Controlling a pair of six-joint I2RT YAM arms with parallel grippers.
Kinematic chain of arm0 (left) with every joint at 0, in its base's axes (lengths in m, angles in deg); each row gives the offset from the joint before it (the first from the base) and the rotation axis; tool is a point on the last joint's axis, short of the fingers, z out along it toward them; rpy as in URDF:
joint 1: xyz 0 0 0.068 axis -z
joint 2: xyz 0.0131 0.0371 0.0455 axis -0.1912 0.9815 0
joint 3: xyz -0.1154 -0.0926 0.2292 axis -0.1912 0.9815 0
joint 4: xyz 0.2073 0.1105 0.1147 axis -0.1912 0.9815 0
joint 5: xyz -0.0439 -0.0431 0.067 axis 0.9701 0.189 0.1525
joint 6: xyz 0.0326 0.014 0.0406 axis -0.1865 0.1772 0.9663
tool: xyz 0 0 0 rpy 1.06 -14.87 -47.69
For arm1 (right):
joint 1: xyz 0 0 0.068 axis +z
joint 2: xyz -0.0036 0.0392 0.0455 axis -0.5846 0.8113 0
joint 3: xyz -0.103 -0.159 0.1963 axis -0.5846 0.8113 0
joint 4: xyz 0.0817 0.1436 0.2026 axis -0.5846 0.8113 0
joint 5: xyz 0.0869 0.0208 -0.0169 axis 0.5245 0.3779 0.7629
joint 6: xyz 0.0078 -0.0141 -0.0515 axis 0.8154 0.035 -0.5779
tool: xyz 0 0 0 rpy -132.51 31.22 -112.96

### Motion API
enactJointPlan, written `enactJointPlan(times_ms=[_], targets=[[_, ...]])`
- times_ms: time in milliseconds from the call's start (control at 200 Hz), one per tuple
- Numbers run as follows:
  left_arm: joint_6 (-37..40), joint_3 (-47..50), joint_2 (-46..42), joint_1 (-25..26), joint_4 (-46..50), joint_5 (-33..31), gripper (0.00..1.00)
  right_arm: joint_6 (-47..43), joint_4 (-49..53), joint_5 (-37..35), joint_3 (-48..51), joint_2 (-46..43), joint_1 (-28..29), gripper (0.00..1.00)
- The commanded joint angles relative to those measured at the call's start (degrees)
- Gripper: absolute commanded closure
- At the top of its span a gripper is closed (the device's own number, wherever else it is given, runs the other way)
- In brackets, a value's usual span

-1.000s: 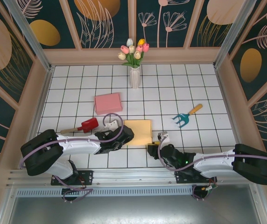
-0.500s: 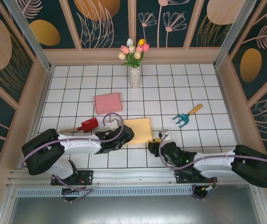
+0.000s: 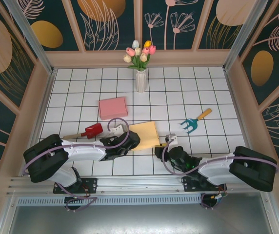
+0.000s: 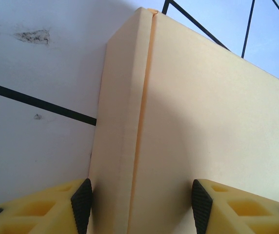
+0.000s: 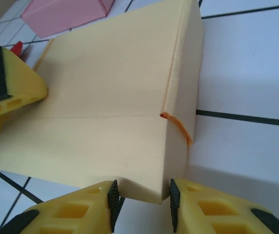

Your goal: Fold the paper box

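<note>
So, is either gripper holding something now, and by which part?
The right gripper pinches the yellow paper box at one corner. The left gripper straddles a folded edge; whether it grips cannot be told.

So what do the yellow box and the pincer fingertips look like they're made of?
The yellow box looks like thin card or stiff paper with a matte finish: it has sharp creases, and a thin flap edge pokes out at the corner. The pincer fingertips are black ribbed pads, probably rubber, on yellow moulded fingers that look like plastic.
</note>
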Motion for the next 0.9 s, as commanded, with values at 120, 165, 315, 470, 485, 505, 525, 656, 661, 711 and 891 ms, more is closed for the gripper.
enactJointPlan(times_ms=[120, 165, 315, 470, 485, 505, 525, 656, 661, 711, 891], targets=[[0.78, 1.11, 3.35, 0.13, 4.70, 1.82, 0.43, -0.87, -11.28, 1.64, 0.98, 12.21, -0.29, 0.65], [0.85, 1.00, 3.66, 0.10, 4.67, 2.05, 0.43, -0.87, -13.38, 1.60, 0.58, 14.95, -0.29, 0.65], [1.31, 0.37, 4.42, 0.13, 4.83, 2.40, 0.43, 0.23, -20.45, 0.72, 0.13, 21.75, 0.28, 0.65], [1.73, 0.22, 4.18, 0.12, 5.51, 1.55, 0.43, 1.00, -16.77, 0.04, -2.78, 23.17, 1.22, 0.57], [1.75, 0.14, 4.11, 0.09, 5.71, 1.36, 0.43, 1.25, -16.81, -0.25, -2.72, 23.01, 1.39, 0.57], [1.95, 0.01, 4.03, 0.06, 5.95, 1.09, 0.43, 1.59, -16.81, -0.72, -2.57, 22.67, 1.72, 0.56], [2.13, -0.02, 3.91, 0.10, 6.27, 0.69, 0.43, 2.02, -16.79, -1.26, -2.29, 22.19, 1.87, 0.54], [3.92, -0.39, 2.63, 0.11, 8.55, -2.63, 0.43, 4.05, -11.40, -4.69, -0.66, 13.71, 3.03, 0.46], [4.07, -0.39, 2.56, 0.08, 8.55, -2.76, 0.42, 4.05, -10.95, -4.82, -0.67, 13.24, 3.04, 0.45], [6.22, 0.08, 1.86, 0.08, 7.60, -3.31, 0.42, 4.14, -4.74, -5.57, -1.12, 8.18, 3.14, 0.42], [18.15, 2.21, -0.90, 0.13, 1.90, -5.85, 0.41, 4.23, 16.43, -6.97, -1.57, -15.42, 3.58, 0.36]])
